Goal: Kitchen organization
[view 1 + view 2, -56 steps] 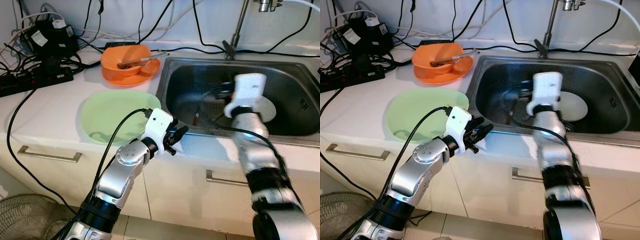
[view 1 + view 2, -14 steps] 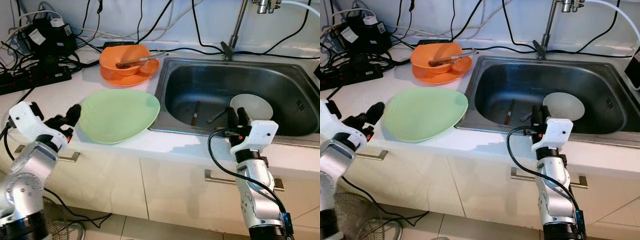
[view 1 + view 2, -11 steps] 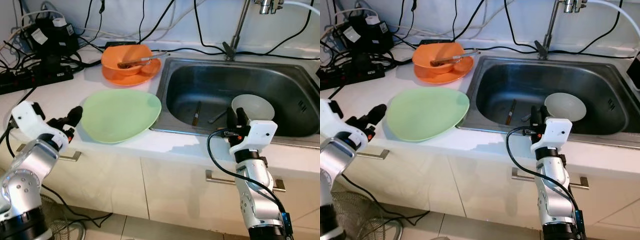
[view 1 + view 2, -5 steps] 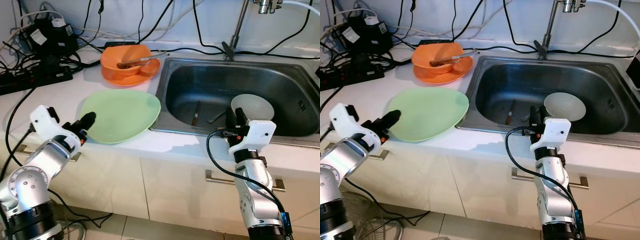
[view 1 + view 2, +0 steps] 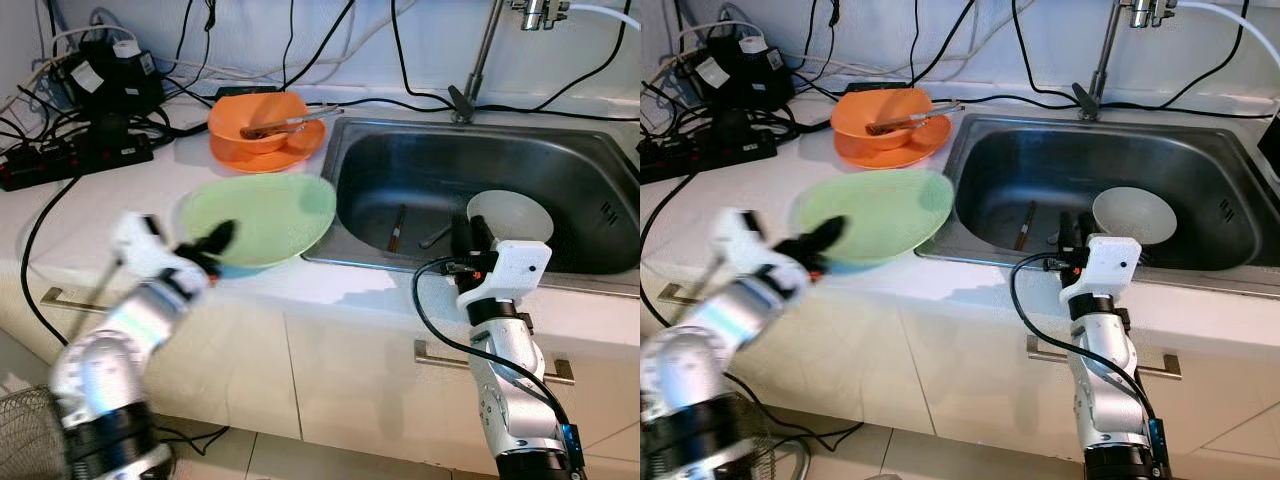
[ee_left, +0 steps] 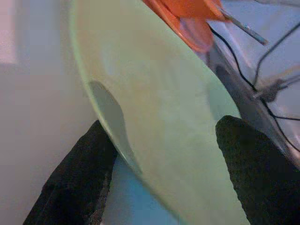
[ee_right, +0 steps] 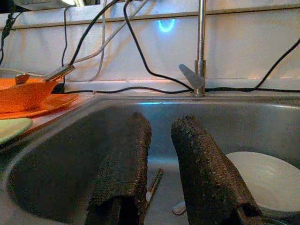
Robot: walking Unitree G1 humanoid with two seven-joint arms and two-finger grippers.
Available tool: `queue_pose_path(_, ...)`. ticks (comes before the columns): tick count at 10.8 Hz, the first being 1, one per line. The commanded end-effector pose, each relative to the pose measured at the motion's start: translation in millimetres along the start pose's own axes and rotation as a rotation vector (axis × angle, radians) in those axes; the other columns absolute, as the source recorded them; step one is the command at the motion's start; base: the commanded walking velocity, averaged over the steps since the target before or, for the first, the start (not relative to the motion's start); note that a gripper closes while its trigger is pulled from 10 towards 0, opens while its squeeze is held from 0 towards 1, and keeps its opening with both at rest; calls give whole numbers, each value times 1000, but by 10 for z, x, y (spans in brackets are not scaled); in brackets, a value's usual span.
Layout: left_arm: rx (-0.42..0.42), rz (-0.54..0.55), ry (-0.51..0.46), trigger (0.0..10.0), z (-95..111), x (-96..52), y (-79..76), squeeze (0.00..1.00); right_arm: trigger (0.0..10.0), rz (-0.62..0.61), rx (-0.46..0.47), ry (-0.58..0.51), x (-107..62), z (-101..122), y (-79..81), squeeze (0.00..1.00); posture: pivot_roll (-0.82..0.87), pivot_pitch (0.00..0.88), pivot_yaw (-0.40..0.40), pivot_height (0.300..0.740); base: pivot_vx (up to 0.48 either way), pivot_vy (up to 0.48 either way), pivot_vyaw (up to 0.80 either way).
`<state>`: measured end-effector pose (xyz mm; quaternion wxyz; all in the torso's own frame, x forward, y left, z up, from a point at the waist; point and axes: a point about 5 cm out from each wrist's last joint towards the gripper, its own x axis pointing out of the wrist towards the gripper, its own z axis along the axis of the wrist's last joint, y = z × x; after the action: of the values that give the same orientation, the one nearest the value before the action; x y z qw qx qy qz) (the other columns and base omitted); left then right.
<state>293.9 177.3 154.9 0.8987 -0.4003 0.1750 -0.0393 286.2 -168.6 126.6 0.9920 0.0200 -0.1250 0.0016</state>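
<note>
Head view, centre-left: the left gripper [image 5: 215, 240] reaches the near rim of the round pale-green plate [image 5: 265, 215] on the white surface [image 5: 80, 215]; the right gripper [image 5: 463, 238], fingers parted and empty, hovers at the steel sink [image 5: 560, 160] edge. Left wrist view: black fingers [image 6: 77, 185] straddle the plate's rim without visibly clamping, so a shallow bite could let it slip toward the sink.

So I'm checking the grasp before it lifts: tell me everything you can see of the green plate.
The green plate is pale, smooth and glossy, plastic-looking, shallow and roundish. It sits on the white counter beside the sink, in front of the orange dishes, looking tilted. The left tool straddles its near rim, one finger on each face.
</note>
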Motion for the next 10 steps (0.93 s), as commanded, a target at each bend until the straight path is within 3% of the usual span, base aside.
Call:
queue_pose_path(1, -13, 39, 100, 10000, -184, 52, 52, 0, 10000, 7, -14, -11, 20, 29, 7, 0, 61, 0, 70, 740, 0, 0, 0)
queue_pose_path(5, -55, 58, 29, 10000, -229, 157, -23, 0, 10000, 15, -19, 3, 27, 11, 17, 0, 59, 0, 58, 740, 0, 0, 0)
queue_pose_path(10, -61, 66, 13, 10000, -268, 330, -96, 0, 10000, 10, -25, 7, 38, 16, -2, 0, 45, 0, 50, 740, 0, 0, 0)
